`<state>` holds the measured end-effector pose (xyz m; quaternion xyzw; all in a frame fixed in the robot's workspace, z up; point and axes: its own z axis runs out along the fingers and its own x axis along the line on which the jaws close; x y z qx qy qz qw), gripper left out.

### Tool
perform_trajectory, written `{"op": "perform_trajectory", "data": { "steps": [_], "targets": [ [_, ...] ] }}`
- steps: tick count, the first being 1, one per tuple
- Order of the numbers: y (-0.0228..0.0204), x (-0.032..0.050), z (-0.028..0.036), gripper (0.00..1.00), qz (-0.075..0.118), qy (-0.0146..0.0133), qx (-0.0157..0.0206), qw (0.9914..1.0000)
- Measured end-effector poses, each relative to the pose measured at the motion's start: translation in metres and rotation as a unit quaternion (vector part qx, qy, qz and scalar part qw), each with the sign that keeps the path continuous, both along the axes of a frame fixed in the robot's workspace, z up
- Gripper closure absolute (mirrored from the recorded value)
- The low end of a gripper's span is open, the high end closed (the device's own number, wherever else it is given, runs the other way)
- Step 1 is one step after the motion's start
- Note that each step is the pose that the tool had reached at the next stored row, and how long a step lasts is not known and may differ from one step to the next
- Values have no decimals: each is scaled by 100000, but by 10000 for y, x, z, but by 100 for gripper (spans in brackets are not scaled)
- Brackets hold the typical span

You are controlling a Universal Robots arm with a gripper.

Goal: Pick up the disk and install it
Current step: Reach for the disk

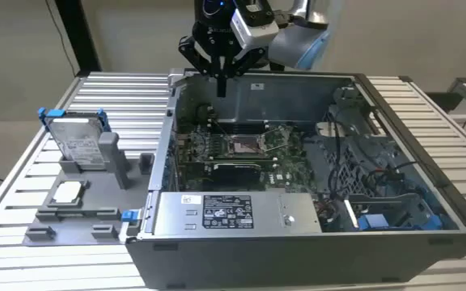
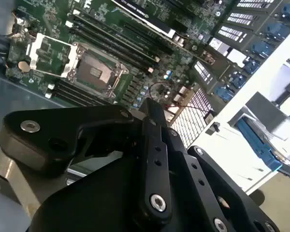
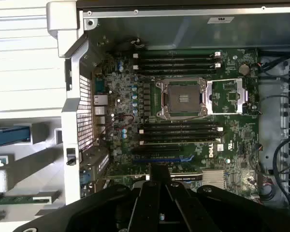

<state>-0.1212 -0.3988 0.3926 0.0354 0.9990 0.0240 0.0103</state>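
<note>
The disk (image 1: pixel 77 138) is a flat rectangular silver drive with a white printed label on its face and a blue plastic bracket around its edges. The bracket's blue tabs stick out at the two upper corners. It stands on edge, leaning back a little, in an upright slot of a grey holder (image 1: pixel 116 160). The holder sits on the slatted metal table (image 1: pixel 119 97), at the exterior view's left, just beside the open computer case (image 1: pixel 298 245). A small square silver chip (image 1: pixel 67 193) lies flat on the same holder, nearer the camera than the disk.

The arm reaches in from the top of the exterior view, with the gripper (image 1: pixel 221 91) pointing straight down. Its dark fingers are drawn together into one narrow blade with nothing between them. It hangs over the far rear part of the case, well apart from the disk and touching nothing. In both wrist views the closed fingertips (image 3: pixel 159 169) sit above the green motherboard (image 3: pixel 183 140). The empty processor socket (image 3: pixel 183 99) and the black memory slots lie below them. A grey power supply (image 1: pixel 225 212) with a white label fills the case's near side.
</note>
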Motion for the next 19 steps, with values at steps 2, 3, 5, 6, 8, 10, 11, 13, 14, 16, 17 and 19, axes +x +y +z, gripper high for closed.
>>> {"op": "perform_trajectory", "data": {
  "steps": [2, 3, 5, 6, 8, 10, 11, 13, 14, 16, 17, 19],
  "targets": [
    [0, 0, 0, 100, -2, -1, -2, 100000],
    [0, 0, 0, 100, 0, 0, -2, 100000],
    [0, 0, 0, 100, -1, -3, 0, 100000],
    [0, 0, 0, 100, -1, 1, -1, 100000],
    [0, 0, 0, 100, 0, -3, 5, 100000],
    [0, 0, 0, 100, -2, -2, 12, 100000],
    [0, 0, 0, 100, -3, 0, 16, 100000],
    [0, 0, 0, 100, -2, 3, 16, 100000],
    [0, 0, 0, 100, -1, -1, 23, 100000],
    [0, 0, 0, 100, -3, -2, 28, 100000],
    [0, 0, 0, 100, -3, -4, 29, 100000],
    [1, 0, 0, 100, -24, -50, 27, 100000]
  ]
}}
